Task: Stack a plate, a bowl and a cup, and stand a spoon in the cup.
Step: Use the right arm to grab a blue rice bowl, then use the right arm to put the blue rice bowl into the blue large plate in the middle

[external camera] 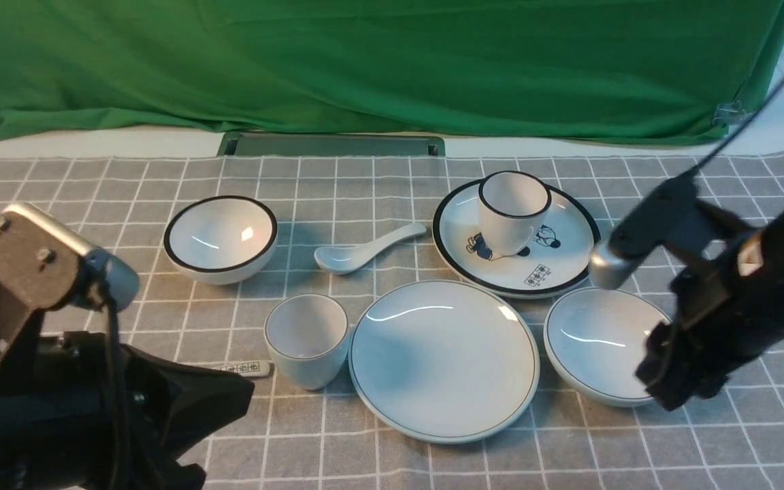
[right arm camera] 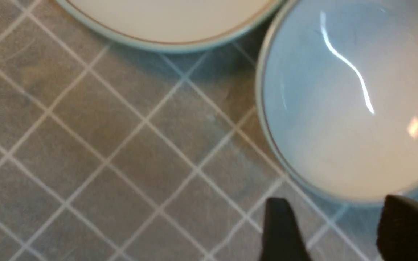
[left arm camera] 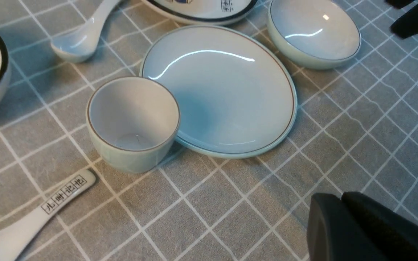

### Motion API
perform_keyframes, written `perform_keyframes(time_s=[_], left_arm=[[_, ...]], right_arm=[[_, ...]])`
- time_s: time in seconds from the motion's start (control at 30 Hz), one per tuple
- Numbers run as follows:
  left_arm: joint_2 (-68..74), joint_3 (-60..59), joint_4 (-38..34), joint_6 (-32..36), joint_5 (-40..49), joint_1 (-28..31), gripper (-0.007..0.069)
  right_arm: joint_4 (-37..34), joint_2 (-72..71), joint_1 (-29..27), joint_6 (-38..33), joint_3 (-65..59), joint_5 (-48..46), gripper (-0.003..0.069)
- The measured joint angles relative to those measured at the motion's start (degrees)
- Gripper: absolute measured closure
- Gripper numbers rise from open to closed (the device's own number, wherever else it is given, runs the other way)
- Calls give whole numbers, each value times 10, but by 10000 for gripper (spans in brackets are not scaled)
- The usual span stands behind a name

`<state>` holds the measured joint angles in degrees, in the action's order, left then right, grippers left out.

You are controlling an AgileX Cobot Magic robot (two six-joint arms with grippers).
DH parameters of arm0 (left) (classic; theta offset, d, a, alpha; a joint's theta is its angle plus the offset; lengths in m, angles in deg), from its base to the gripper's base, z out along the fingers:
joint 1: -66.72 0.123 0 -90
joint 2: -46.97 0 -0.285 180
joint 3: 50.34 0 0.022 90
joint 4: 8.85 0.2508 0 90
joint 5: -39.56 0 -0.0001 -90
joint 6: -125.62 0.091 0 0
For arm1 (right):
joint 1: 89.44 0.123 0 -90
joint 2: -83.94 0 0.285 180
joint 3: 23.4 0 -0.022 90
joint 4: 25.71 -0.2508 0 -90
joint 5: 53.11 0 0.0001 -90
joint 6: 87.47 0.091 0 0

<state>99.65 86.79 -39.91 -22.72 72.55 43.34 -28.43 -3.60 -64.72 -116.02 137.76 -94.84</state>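
Showing dark-edged rim and pale bluish glaze, the bowl (external camera: 603,347) sits right of the frame's center; the right claw's (right arm camera: 334,232) fingers stand apart, the left claw's (left arm camera: 341,197) together.

The right gripper (right arm camera: 334,228) is blurred in its wrist view, and in the front view its body covers part of the right side of the wide bowl (external camera: 603,340) just beside it. Ahead of the left gripper (external camera: 229,401), that gripper hides most of the spoon with characters (external camera: 249,368), whose bowl end the left wrist view's edge cuts off. The lettering on the cartoon plate (external camera: 572,262), well beyond both grippers, is too small to read in the front view.
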Motion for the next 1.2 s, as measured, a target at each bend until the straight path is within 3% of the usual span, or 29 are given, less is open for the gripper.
perform_keyframes(time_s=[0.17,0.5,0.7,0.9,0.97,1.03,1.2], left_arm=[[-21,0,6,0,1,0,607],[-22,0,18,2,4,0,607],[-22,0,22,2,10,0,607],[-24,0,30,2,18,0,607],[-24,0,33,2,28,0,607],[-24,0,34,2,29,0,607],[-24,0,33,1,29,0,607]], right_arm=[[-17,92,0,-46,39,13,203],[-22,229,-7,-84,119,-12,205],[-23,252,-14,-103,125,-19,325],[-18,243,-14,-111,129,-35,396],[-4,217,0,-73,129,-44,496],[-4,177,30,-12,129,-56,573],[-11,128,149,30,128,-34,573]])
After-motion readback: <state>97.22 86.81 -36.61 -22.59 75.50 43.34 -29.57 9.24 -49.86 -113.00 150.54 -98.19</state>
